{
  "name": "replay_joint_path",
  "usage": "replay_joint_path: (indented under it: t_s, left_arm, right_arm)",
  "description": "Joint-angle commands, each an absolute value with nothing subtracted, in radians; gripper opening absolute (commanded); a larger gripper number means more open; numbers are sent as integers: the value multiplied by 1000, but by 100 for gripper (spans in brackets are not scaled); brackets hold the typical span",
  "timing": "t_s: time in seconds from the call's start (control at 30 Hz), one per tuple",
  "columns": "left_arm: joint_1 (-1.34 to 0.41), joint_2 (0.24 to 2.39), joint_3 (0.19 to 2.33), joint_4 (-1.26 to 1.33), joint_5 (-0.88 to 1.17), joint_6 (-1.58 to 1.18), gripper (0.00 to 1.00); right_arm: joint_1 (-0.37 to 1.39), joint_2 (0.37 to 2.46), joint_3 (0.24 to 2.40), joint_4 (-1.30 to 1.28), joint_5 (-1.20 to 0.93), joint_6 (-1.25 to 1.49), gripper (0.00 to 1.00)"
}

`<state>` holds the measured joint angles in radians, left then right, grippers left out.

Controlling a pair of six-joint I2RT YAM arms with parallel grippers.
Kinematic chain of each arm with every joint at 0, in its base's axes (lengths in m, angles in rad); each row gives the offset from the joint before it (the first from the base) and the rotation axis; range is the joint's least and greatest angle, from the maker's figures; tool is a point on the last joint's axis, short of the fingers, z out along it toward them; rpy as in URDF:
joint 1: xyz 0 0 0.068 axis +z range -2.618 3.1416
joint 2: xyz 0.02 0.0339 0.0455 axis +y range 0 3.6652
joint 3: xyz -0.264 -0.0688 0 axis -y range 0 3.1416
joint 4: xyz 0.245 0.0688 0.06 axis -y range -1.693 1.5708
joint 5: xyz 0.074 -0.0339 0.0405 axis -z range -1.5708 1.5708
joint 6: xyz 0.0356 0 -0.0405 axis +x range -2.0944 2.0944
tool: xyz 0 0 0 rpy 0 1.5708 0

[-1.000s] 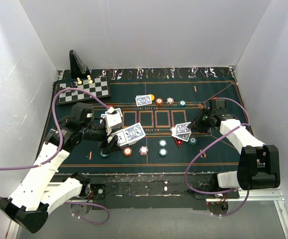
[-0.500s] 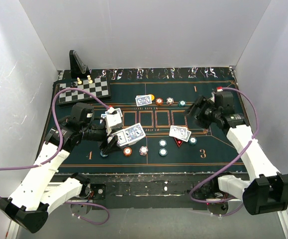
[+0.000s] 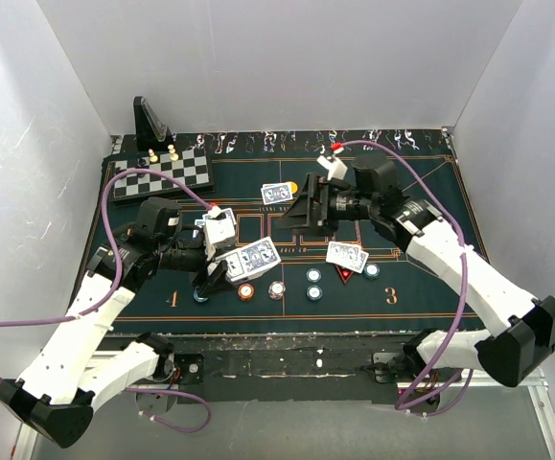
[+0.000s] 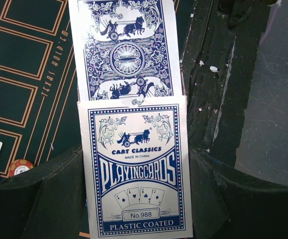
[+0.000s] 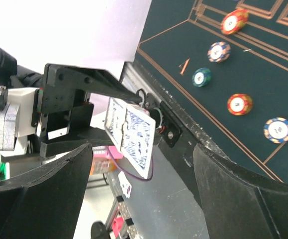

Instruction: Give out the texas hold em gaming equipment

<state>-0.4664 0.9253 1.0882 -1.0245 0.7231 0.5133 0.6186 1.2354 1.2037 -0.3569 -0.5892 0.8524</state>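
Now that right gripper (image 3: 299, 211) is off seat 3 and over centre of dark-green felt mat (image 3: 354, 311), jaws wide, empty | two small blue-backed paper cards (image 3: 347, 256) lie dropped near-right | left gripper (image 3: 216, 271) clamps white-and-blue cardboard card box (image 4: 135, 169), near-left | seat 3 looks dealt.

Bright, even overhead light washes the white walls (image 3: 277, 67) pale and casts only soft shadows on the dark mat (image 3: 354, 299) in the top view; the card box (image 4: 136, 169) is sharp in the left wrist view, while the right wrist view's background glares white.
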Motion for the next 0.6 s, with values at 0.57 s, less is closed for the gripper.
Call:
replay_joint_path:
  t_s: [0.57]
  left_arm:
    - [-462, 913, 1118, -1008, 746, 518, 2]
  right_arm:
    - [807, 1414, 1270, -325, -627, 819, 90]
